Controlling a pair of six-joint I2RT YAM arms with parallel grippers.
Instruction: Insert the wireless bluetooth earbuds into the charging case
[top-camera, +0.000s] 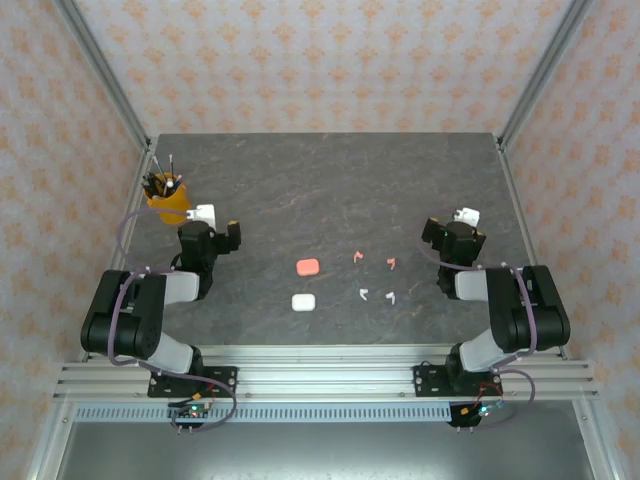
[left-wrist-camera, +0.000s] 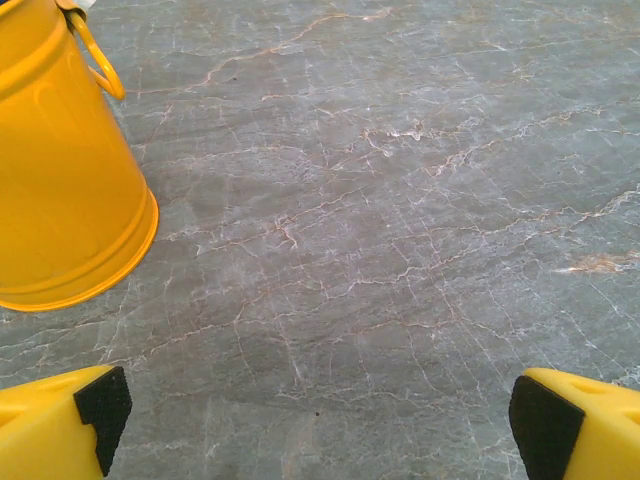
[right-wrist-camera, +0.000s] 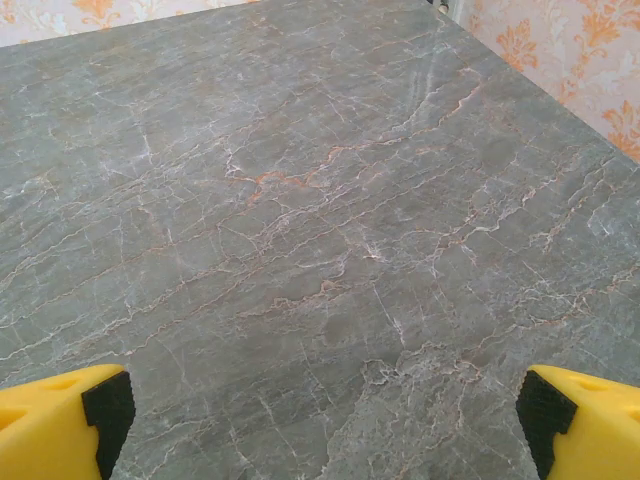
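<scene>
The right gripper (right-wrist-camera: 320, 432) hangs above a grey marble-patterned table (right-wrist-camera: 320, 200), jaws spread wide. Its yellow fingers (right-wrist-camera: 45, 425) with black pads (right-wrist-camera: 545, 412) sit at the lower corners, tabletop showing between them. Past the table's far edge stands cream wallpaper (right-wrist-camera: 565, 70) with orange motifs.

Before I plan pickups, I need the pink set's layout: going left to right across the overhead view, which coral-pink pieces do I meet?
Coral-pink case, coral-pink earbud, second coral-pink earbud.
</scene>
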